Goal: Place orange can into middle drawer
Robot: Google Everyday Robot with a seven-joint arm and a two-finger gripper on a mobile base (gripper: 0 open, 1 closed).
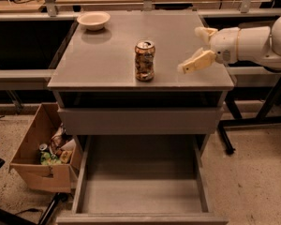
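The orange can (144, 61) stands upright near the middle front of the grey cabinet top (98, 64). My gripper (188, 49) is open and empty, hovering over the right part of the top. It sits to the right of the can at about can height, clearly apart from it, with its pale fingers (195, 63) pointing left. The white arm reaches in from the right edge. The middle drawer (143, 196) is pulled out low at the front, a wide shallow grey box with a bare floor.
A cream bowl (93, 20) sits at the back left of the top. A plain grey drawer front (140, 121) is closed above the open drawer. A brown cardboard box (40, 161) with clutter stands on the floor at left. Black table legs stand at right.
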